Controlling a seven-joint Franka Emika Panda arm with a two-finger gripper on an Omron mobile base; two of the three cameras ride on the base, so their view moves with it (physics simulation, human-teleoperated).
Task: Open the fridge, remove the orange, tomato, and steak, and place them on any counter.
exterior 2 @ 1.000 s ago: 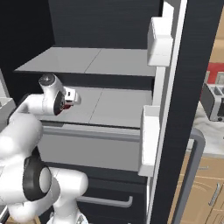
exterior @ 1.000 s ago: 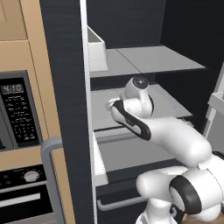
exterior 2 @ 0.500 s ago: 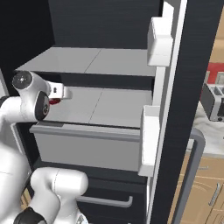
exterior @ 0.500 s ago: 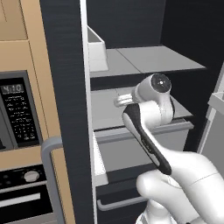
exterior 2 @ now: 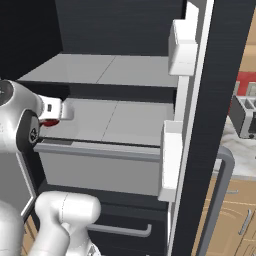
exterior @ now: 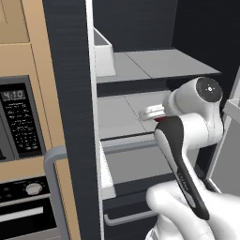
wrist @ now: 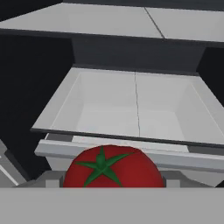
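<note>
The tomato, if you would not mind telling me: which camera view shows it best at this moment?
The hand view: the tomato sits close and large at the bottom, its green stem star plain, between the gripper's fingers. The right base view gives a small red sliver beside the hand; the left base view, a thin red edge behind the arm.

microwave point(exterior: 21, 119) clock display, digits reading 4:10

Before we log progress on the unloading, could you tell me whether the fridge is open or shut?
Open. The fridge doors are swung aside, exposing the pale shelves, with the tomato just before the hand camera.
</note>
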